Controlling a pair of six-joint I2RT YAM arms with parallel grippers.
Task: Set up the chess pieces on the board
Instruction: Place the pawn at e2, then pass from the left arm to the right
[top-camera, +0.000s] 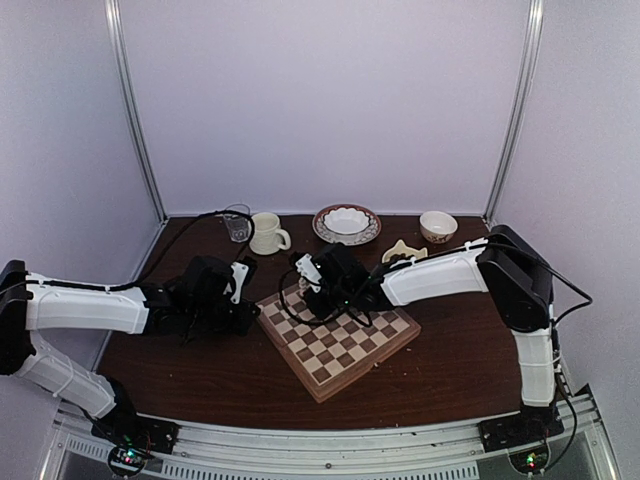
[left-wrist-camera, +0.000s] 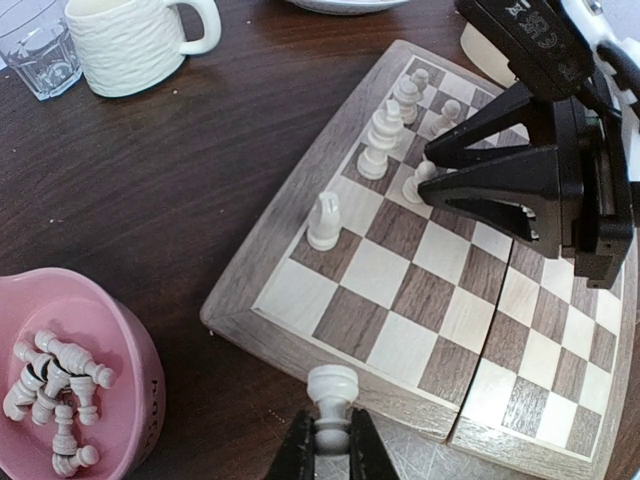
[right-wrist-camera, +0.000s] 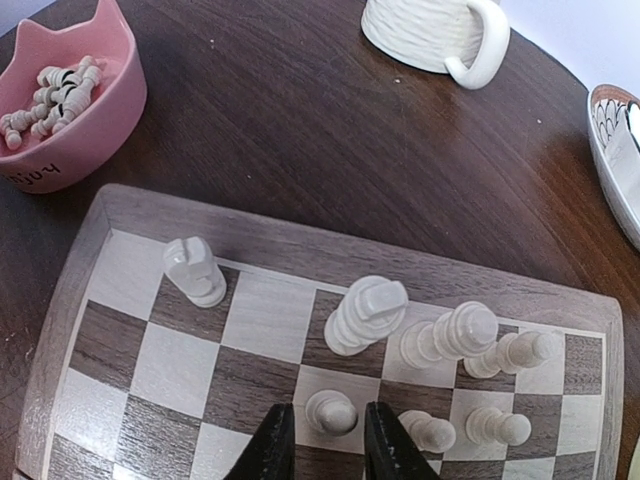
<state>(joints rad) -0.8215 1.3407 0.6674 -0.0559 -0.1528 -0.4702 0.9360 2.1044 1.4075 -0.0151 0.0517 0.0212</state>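
Right now the board (top-camera: 340, 335) sits mid-table, turned diagonal in the top view, w/ one corner aimed at the arm bases. The left gripper (left-wrist-camera: 332, 432) is clamped on a cream piece (left-wrist-camera: 332, 392). That piece's long axis runs along the fingers, its wide base poking out past the tips. In the left wrist view it sits at the board's near rim; can't tell if it touches.

The right gripper (right-wrist-camera: 330, 418) is low over the board, jaws a little apart, one each side of a pawn (right-wrist-camera: 330, 411). The pawn stands upright on its square, head toward the wrist cam, w/ thin gaps btwn it and the fingers. A knight (right-wrist-camera: 193, 270) stands upright alone on a dark square near a corner. Three taller pcs (right-wrist-camera: 367, 315) stand in a row along the edge beyond, and two more pawns (right-wrist-camera: 497, 427) are beside the gripper. Spare pcs (right-wrist-camera: 50, 90) lie on their sides, axes every which way, heaped in a pink bowl (right-wrist-camera: 70, 150) just off the board's corner.
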